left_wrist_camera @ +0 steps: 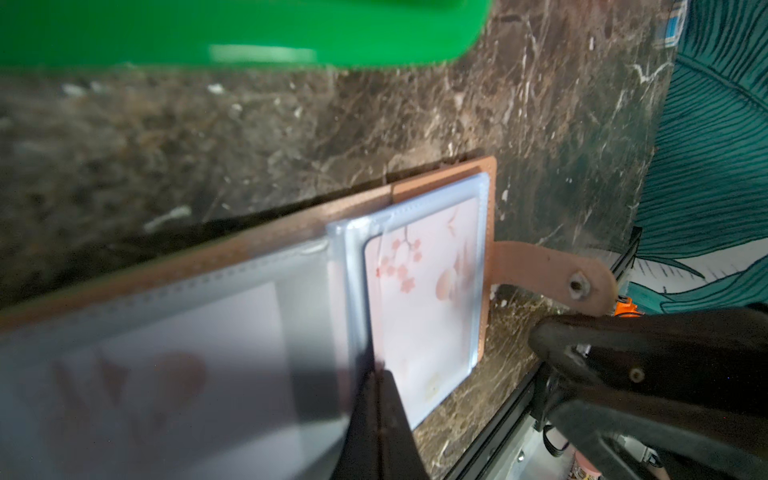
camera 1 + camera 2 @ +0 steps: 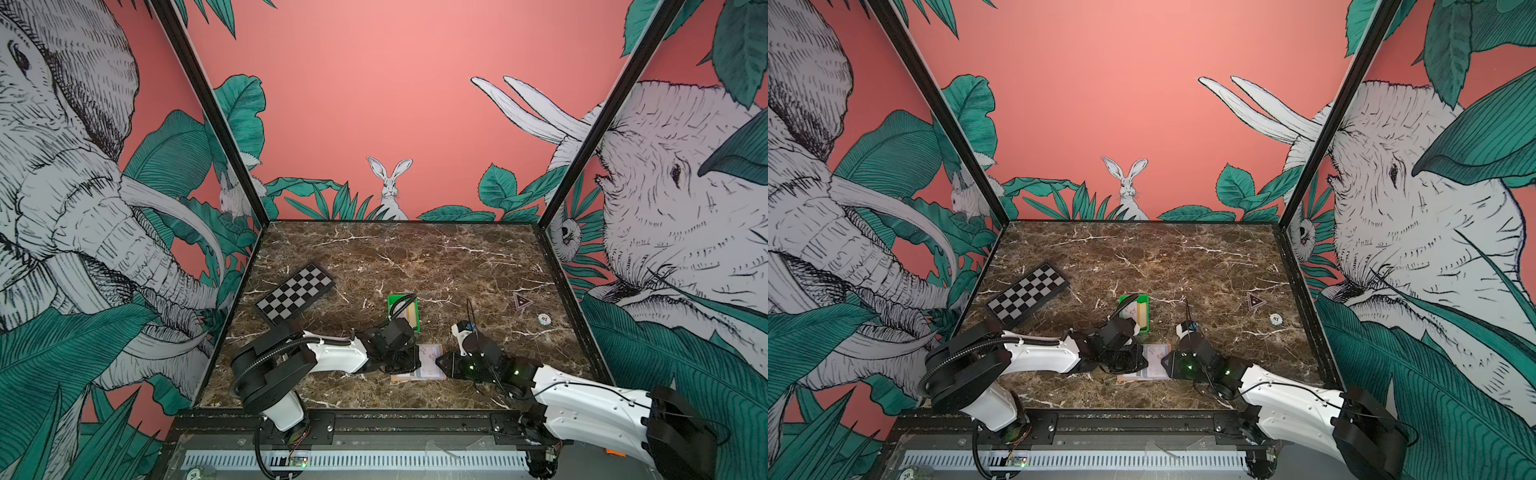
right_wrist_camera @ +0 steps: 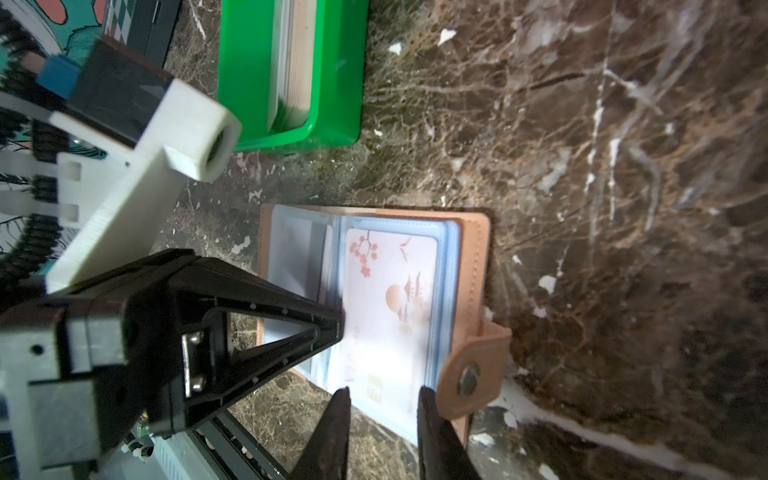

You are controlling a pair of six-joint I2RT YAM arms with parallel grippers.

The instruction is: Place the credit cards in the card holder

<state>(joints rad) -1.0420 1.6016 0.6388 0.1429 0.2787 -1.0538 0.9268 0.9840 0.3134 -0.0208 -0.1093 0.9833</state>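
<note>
Card holder (image 2: pixel 419 361) lying open on marble table (image 2: pixel 415 257) near front edge, between both grippers, in both top views; also at (image 2: pixel 1152 360). Green tray (image 2: pixel 405 312) just behind it, holding a stack of cards (image 2: pixel 412 313). Checkered board (image 2: pixel 296 292) well apart, toward the rear left. Left gripper (image 2: pixel 409 359) down at holder's left side, right gripper (image 2: pixel 441 362) at its right side.

Left wrist view: left gripper (image 1: pixel 374 395) pressed together, pinching the edge of a clear sleeve (image 1: pixel 353 291). Blossom-printed card (image 1: pixel 424 291) seated in the sleeve page beyond. Snap tab (image 1: pixel 557 274) sticking out past holder edge.

Right wrist view: right gripper (image 3: pixel 382 399) slightly spread, fingers (image 3: pixel 428 415) apart at either side of blossom card's (image 3: pixel 390 307) near edge. Contact with card: cannot tell. Left gripper (image 3: pixel 336 324) tip on sleeve page beside that card. Tray (image 3: pixel 332 83) with upright card stack (image 3: pixel 295 62).
</note>
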